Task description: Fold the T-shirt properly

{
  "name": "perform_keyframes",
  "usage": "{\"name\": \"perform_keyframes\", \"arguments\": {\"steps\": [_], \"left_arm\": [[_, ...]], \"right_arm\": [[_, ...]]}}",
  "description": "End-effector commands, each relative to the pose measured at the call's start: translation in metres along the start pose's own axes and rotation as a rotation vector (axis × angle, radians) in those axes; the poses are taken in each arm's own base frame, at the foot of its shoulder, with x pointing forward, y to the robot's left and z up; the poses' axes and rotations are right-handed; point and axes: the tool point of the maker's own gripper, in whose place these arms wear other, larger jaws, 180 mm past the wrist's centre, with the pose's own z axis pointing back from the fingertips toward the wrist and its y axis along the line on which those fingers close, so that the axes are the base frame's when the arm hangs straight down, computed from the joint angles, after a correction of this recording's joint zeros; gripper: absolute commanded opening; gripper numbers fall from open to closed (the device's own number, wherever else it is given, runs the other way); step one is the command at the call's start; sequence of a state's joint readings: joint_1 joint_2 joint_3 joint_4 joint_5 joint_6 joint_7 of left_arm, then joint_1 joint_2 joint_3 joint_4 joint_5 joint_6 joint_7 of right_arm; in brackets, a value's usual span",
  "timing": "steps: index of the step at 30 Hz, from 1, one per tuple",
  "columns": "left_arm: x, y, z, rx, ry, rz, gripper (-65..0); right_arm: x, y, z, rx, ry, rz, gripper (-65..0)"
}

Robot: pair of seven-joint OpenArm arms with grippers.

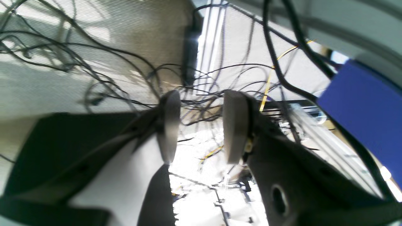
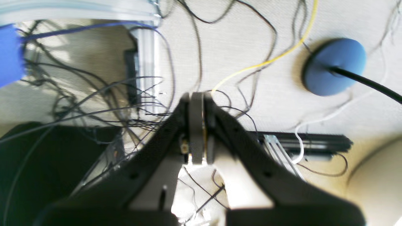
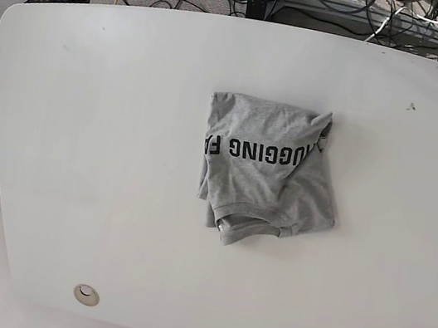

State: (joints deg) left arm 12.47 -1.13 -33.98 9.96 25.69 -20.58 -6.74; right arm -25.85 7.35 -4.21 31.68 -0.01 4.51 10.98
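The T-shirt (image 3: 269,168) lies a little to the 3 o'clock side of the middle of the white tabletop (image 3: 103,153) in the base view, already gathered into a compact, roughly square bundle. Its black lettering runs upside down across the upper half, a loose flap sticks out at the 1 o'clock corner, and a hemmed edge pokes out unevenly at 7 o'clock. Wrinkles cross the lower part, and the edges do not line up.

Judged from this, the folding is far along or nearly over, but the bundle is not tidy. A proper fold would still call for squaring the 7 o'clock corner, tucking the flap at 1 o'clock and smoothing the cloth. That would mean bringing both arms down over the tabletop first.

No arm shows in the base view, so both sets of jaws are well apart from the shirt. The left gripper (image 1: 201,125) has its jaws parted with nothing between them. It looks at a tangle of dark cables (image 1: 94,69) on the floor, not at cloth. The right gripper (image 2: 197,125) has its jaws pressed together and empty. Beyond it lie more cables and a blue round stand base (image 2: 334,67) at 2 o'clock
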Motion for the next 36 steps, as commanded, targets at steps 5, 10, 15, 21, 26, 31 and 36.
{"name": "perform_keyframes", "arguments": {"steps": [5,10,15,21,26,31,36], "left_arm": [[0.017,0.017,-0.002,0.095,-0.005,-0.067,-45.0],[0.021,0.028,-0.002,0.171,0.029,-0.119,-45.0],[0.032,0.026,-0.004,0.171,0.014,-0.121,-45.0],[0.026,0.028,-0.003,0.178,0.053,-0.108,-45.0],[0.039,0.042,-0.001,0.268,0.035,-0.121,-45.0],[0.038,0.042,-0.001,0.265,0.047,-0.119,-45.0],[0.037,0.042,-0.001,0.263,0.048,-0.119,-45.0]], "right_arm": [[-0.006,0.006,-0.012,0.005,0.062,-0.023,-65.0],[-0.002,0.014,-0.019,0.013,0.086,-0.038,-65.0],[-0.004,0.016,-0.022,0.015,0.114,-0.039,-65.0],[-0.005,0.016,-0.022,0.015,0.117,-0.039,-65.0],[-0.001,0.016,-0.025,0.014,0.139,-0.045,-65.0],[0.007,0.018,-0.028,0.018,0.133,-0.047,-65.0],[0.008,0.029,-0.028,0.033,0.131,-0.053,-65.0]]}}
